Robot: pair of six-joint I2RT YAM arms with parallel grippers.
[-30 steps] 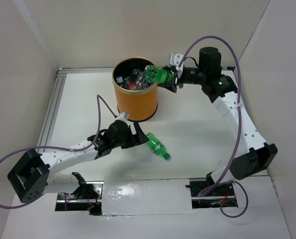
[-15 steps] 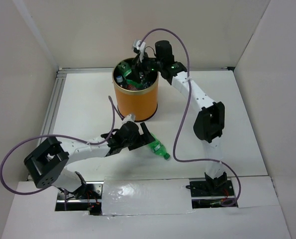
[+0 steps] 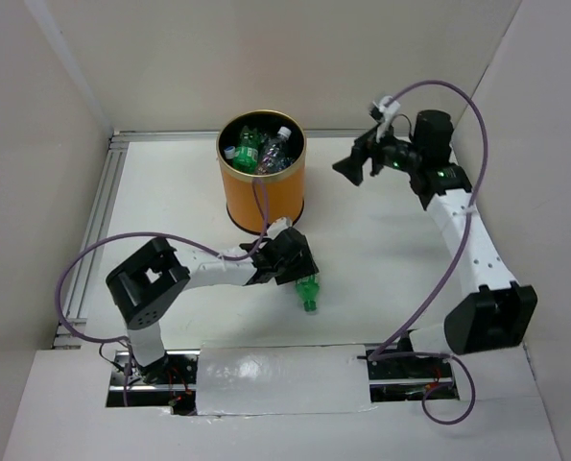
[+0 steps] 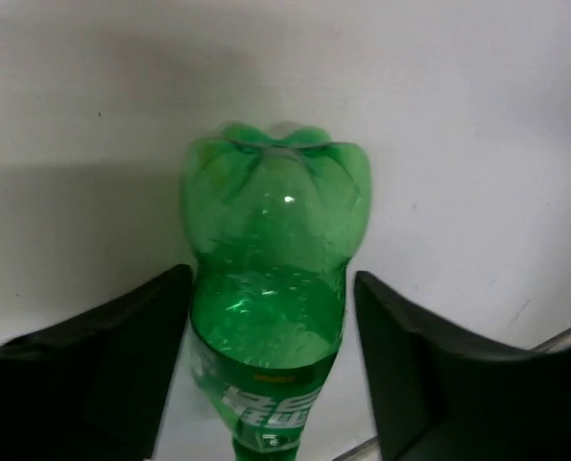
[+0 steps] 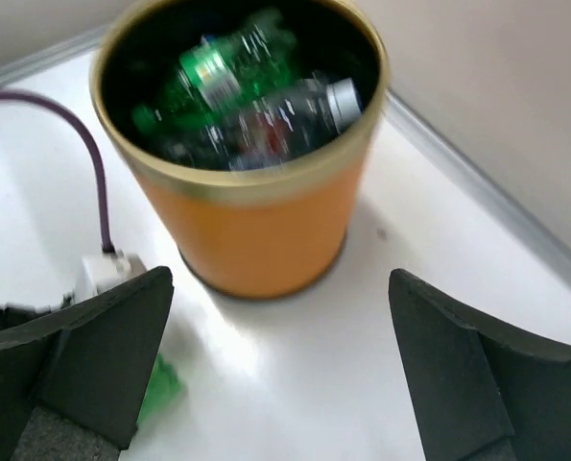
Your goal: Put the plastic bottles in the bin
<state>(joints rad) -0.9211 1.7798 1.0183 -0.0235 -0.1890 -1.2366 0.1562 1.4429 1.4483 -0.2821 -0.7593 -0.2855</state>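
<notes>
On the table just before the bin point(image 3: 263, 200), the green bottle point(image 4: 271, 211) lies between the parted jaws of the left gripper point(image 4: 273, 279). Its slick round body could squirt out on closing. The right gripper point(image 3: 345, 169) gapes empty, well aside.

Top cam: high at near edge, looking down over whole table point(image 3: 391, 259). L wrist cam: v. close on green bottle point(image 4: 271, 279). R wrist cam: farther back, angled down at bin point(image 5: 256, 230). Top view shares both.
</notes>
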